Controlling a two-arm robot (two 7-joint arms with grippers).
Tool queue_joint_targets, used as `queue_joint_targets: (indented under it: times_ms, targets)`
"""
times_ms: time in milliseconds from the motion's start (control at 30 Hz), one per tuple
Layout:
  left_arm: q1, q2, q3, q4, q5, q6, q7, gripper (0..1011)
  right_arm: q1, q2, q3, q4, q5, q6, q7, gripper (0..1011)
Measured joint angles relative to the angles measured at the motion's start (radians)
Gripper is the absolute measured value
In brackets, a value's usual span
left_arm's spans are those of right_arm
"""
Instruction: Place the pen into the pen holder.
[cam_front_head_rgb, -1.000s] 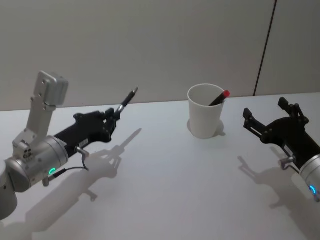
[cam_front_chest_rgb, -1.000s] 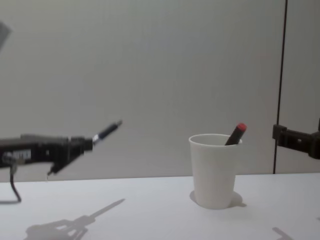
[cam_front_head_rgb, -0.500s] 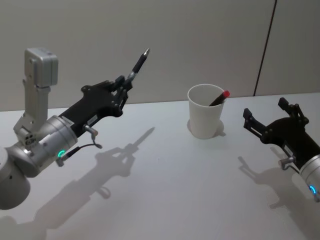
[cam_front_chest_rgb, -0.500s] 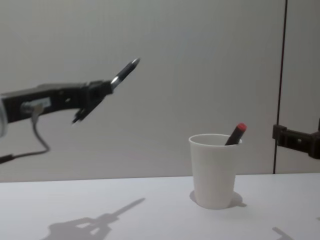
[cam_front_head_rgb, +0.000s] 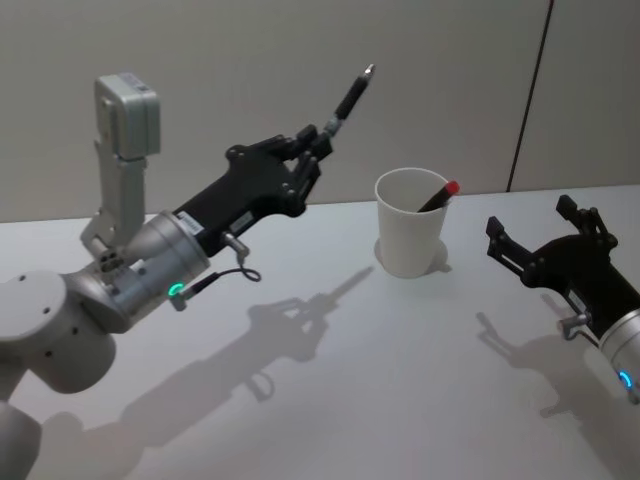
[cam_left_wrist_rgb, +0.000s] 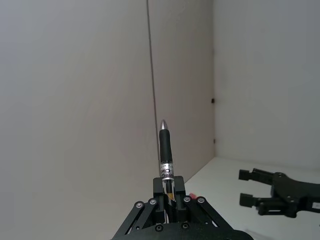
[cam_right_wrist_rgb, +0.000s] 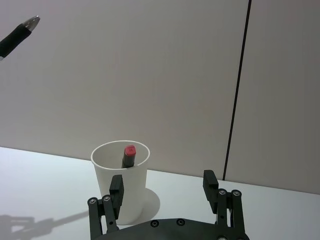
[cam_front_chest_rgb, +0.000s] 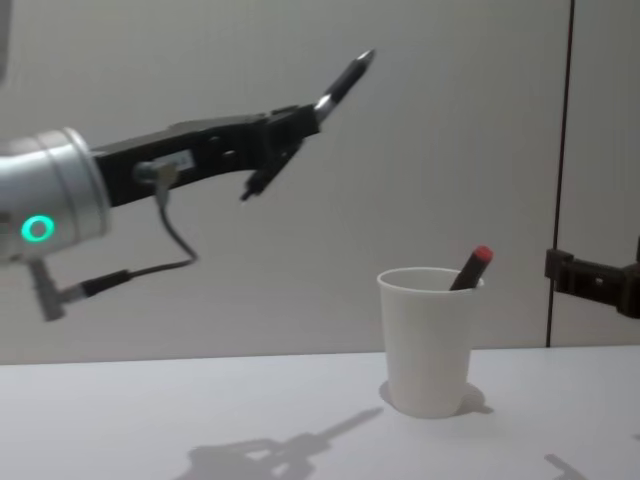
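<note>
White paper forms the pen holder (cam_front_head_rgb: 410, 245), which stands upright on the pale surface (cam_front_head_rgb: 350, 400) with a red-capped marker (cam_front_head_rgb: 441, 195) leaning against its rim. The left gripper (cam_front_head_rgb: 318, 142) hangs above and to the left of the holder. Its fingers are clamped on one end of the black pen (cam_front_head_rgb: 348, 98), whose silver tip slants up and toward the holder. The right gripper (cam_front_head_rgb: 530, 222) sits idle, low and to the right of the holder, with its fingers spread wide and holding nothing. The step in hand looks to be the carry to the holder's mouth. To do it well, the arm should bring the pen over the opening and turn the wrist until the pen points down. It should aim for the side away from the marker and lower the pen past the rim before letting go, since a light paper cup would likely tip if its wall were knocked. The chest view shows better than the head view how high the pen rides above the rim. The right wrist view looks into the holder's mouth and shows the room beside the marker. The left wrist view shows the pen seated straight between the fingers.
</note>
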Motion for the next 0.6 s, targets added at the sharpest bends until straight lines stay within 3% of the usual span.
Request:
queue_joint_targets:
  times_ms: [267, 600]
  targets:
    - [-0.028, -0.041, 0.025, 0.024, 0.010, -0.009, -0.057, 123, 0.000, 0.000, 0.000, 0.000, 0.000, 0.000, 0.000, 1001]
    - [-0.041, -0.064, 0.044, 0.033, 0.023, -0.008, -0.095, 123, 0.000, 0.000, 0.000, 0.000, 0.000, 0.000, 0.000, 1001]
